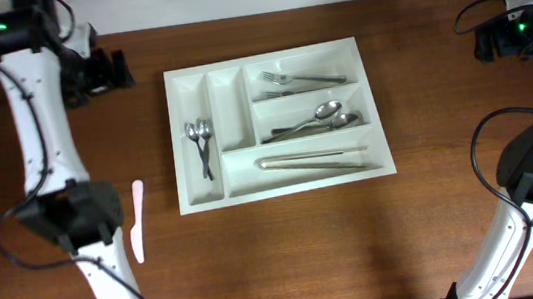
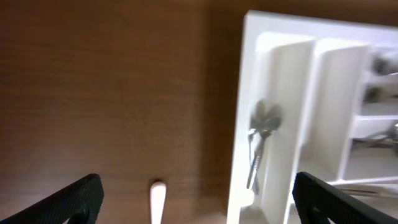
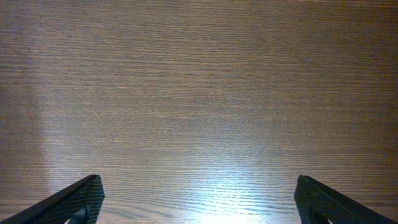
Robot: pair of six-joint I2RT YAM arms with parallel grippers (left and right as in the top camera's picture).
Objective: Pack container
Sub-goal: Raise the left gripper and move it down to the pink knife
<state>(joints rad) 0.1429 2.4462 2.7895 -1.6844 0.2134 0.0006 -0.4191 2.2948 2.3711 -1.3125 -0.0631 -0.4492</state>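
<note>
Open, empty left claw (image 2: 196, 186) near a thin pink utensil (image 1: 138, 221) lying flat on the bench (image 1: 289, 258); a grasp could slip off it.

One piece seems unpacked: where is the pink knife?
Overhead view: the pink knife lies on the table left of the container, beside the left arm.

Wooden table (image 1: 309, 255), white container (image 1: 231, 103), pink knife (image 1: 138, 220)

The left claw (image 2: 196, 194) and right claw (image 3: 196, 194) both face downward, spread wide, holding nothing.
</note>
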